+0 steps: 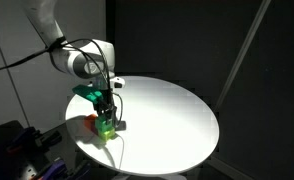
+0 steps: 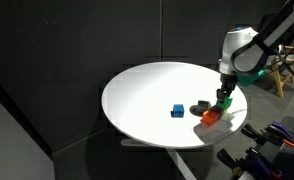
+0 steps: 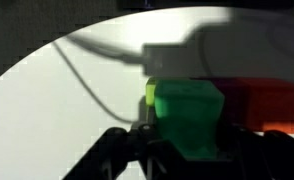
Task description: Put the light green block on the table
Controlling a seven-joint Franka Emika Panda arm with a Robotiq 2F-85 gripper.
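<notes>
Between the two dark fingers [image 3: 115, 150] of the Robotiq gripper [image 3: 187, 155], seen close in the wrist view, sits the light green block [image 3: 187, 118], a small cube of bright, pure green. The jaws are drawn in narrow against its two sides and hold it. In both exterior views the gripper [image 1: 108, 116] [image 2: 224, 97] points straight down, with the green block [image 1: 107, 127] [image 2: 224, 101] glowing at its tip. The block is low over the large round table with the plain white top [image 1: 177, 110], near the table's edge. Its underside is clear of the white surface.

Just behind the held block in the wrist view, a sliver of a yellower lime-green cube [image 3: 150, 93] shows at its upper corner, seemingly touching it. Beside the block on the other side lies a small red cube [image 3: 262, 105], just next to it. The same red cube [image 1: 91, 123] [image 2: 211, 116] shows in both exterior views close by the gripper's tip, resting on the table [image 2: 147, 95].

Farther in toward the middle of the table top, well apart from the gripper, stands a small blue cube [image 2: 177, 110]. The white and grey Franka arm [image 1: 82, 62] [image 2: 249, 48] reaches in from beyond the table's rim, against a dark backdrop.
</notes>
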